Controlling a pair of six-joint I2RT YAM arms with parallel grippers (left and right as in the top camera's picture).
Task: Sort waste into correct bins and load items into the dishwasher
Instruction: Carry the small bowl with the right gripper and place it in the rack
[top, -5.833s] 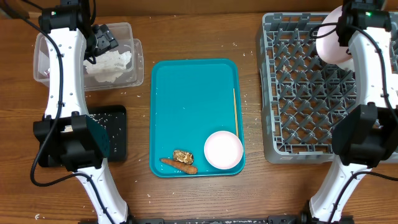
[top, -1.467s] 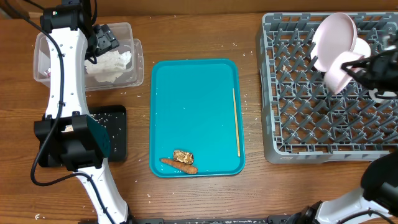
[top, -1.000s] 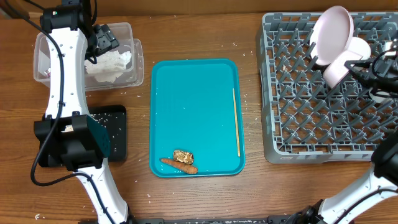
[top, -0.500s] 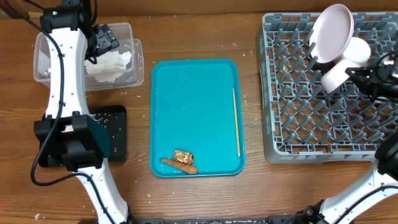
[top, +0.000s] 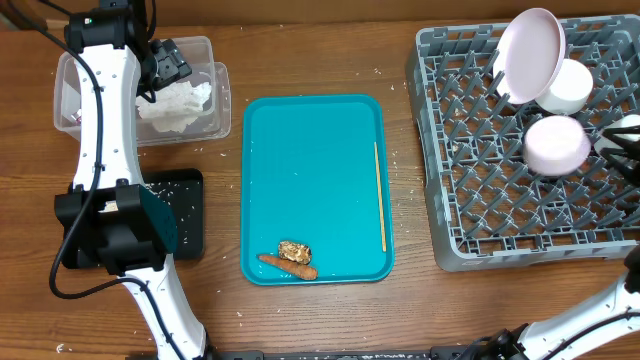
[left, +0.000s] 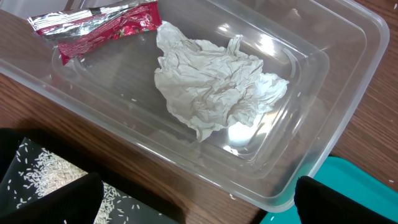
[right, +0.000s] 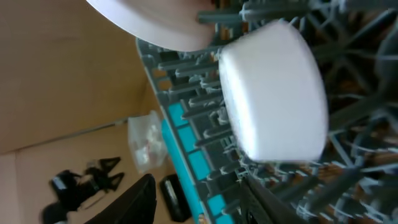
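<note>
A few things have changed in the overhead view. Half a second ago the right pincer (top: 626, 140) held the pink bowl (top: 556, 145) over the dish rack (top: 470, 210). Now the bowl sits rim-down on the rack's prongs, to the right of the teal tray (top: 312, 150), just beside the white cup (top: 568, 88) and the upright pink plate (top: 532, 52). The right pincer has drawn back to the far right of the tray and touches nothing. The rack also stands slightly nearer to the tray. I judge this bowl loaded. The waste is what remains: a carrot (top: 287, 265), a food scrap (top: 294, 249) and a thin stick (top: 380, 195) on the tray.

In the left wrist view, the left pincer (left: 199, 193) hangs over the clear bin (left: 348, 68), left of the tray. Its fingers (left: 56, 199) are wide apart and empty. Inside the bin lie a crumpled tissue (left: 217, 93) and a red foil wrapper (left: 99, 28), whose print I cannot read.

In the right wrist view, the fingers are spread with nothing between them, and the bowl lies free ahead on the rack. No label or writing is visible.
</note>
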